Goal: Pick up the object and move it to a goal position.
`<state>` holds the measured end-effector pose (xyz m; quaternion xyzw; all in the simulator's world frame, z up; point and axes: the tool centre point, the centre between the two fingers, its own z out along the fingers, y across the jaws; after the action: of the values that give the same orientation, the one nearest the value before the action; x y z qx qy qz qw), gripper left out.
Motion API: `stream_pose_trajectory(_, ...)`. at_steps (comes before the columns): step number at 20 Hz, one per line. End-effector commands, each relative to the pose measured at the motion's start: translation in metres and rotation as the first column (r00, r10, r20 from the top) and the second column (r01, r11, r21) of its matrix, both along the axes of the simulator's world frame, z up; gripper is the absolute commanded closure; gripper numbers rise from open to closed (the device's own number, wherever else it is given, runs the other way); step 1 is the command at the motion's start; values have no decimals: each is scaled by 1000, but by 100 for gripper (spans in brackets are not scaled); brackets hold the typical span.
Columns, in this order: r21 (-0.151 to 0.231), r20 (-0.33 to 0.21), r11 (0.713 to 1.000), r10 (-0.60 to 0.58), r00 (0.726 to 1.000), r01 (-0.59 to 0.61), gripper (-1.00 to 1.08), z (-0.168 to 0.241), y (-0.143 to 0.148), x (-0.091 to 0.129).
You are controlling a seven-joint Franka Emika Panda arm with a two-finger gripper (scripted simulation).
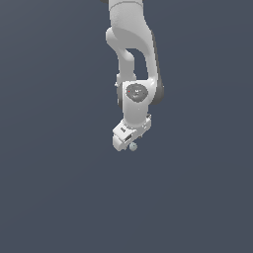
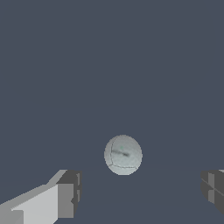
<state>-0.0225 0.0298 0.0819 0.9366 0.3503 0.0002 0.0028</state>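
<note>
The object is a tiny pale grey-green ball (image 1: 133, 147), seen in the exterior view just under the white hand of the arm. In the wrist view the ball (image 2: 123, 155) appears as a smooth round sphere lying between and just beyond the two dark fingertips. My gripper (image 2: 142, 192) is open, its fingertips (image 2: 70, 192) wide apart on either side of the ball and not touching it. In the exterior view the gripper (image 1: 129, 145) points down and tilts toward that view's left, its fingers mostly hidden by the hand.
A plain dark blue-grey surface (image 1: 59, 188) fills both views. The white arm (image 1: 132, 44) comes down from the exterior view's top centre. No goal marker shows.
</note>
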Motion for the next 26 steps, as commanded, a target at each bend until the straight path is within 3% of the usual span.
stream_pose_trajectory(1, 2, -1, 999, 40, 999, -40, -92, -5, 2, -2)
stream_pose_trajectory(13, 5, -3, 996, 85, 996, -85, -92, -13, 4, -6)
stream_pose_trajectory(26, 5, -2, 996, 90, 996, -90, -92, -60, 4, -6)
